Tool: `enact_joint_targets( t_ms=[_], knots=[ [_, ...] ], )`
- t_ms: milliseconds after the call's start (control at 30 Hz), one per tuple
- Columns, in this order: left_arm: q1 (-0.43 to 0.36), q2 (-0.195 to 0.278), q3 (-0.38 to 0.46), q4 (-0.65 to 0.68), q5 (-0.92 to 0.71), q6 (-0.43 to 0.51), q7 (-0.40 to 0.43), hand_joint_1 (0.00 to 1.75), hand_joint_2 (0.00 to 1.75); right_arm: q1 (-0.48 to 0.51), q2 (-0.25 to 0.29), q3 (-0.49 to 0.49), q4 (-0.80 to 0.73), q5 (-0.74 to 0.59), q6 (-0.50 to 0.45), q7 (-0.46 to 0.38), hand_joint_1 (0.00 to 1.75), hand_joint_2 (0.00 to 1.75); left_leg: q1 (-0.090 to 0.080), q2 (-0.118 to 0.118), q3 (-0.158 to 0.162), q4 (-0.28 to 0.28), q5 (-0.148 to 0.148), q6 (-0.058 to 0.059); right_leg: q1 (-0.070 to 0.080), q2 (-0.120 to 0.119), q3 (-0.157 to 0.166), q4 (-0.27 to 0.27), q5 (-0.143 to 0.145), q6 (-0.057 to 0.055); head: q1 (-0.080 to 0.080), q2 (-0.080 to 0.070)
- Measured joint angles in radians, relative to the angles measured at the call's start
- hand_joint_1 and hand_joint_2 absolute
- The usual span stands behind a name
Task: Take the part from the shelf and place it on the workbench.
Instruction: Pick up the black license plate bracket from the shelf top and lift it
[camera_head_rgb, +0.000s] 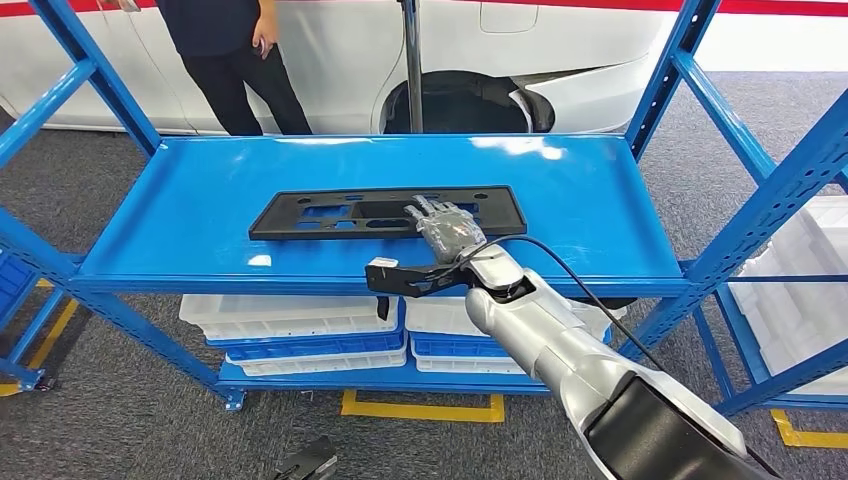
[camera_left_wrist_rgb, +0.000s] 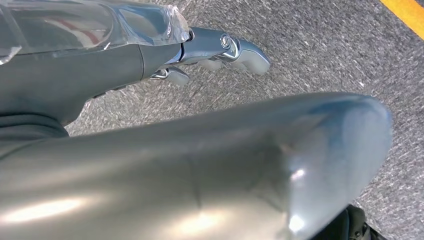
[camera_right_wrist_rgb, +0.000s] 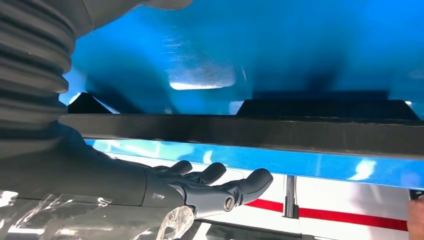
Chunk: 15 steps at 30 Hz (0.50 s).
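Observation:
The part is a long flat black plastic plate with cut-outs, lying along the middle of the blue shelf deck. My right hand reaches over the plate's right end, near its front edge, fingers spread and holding nothing. In the right wrist view the plate's dark edge runs across the picture, with the fingers stretched on one side of it and apart from it. My left hand hangs over grey carpet with loose fingers and nothing in it.
Blue uprights frame the shelf on both sides. White bins sit on the lower deck, and more white bins stand on the right. A person stands behind the shelf beside a white car. Yellow tape marks the floor.

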Motion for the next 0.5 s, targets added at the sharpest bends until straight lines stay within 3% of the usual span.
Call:
enact_joint_targets(
  t_ms=[500],
  knots=[
    [0.0,0.0,0.013,0.0,-0.012,-0.001,-0.011,0.0,0.0,-0.008,0.015,0.016,0.0,-0.002,-0.002,-0.002,0.0,1.75,0.0,0.0,-0.001,0.0,0.0,0.0,0.0,0.0,-0.001,0.0,0.0,0.0,0.0,0.0]
  ],
)
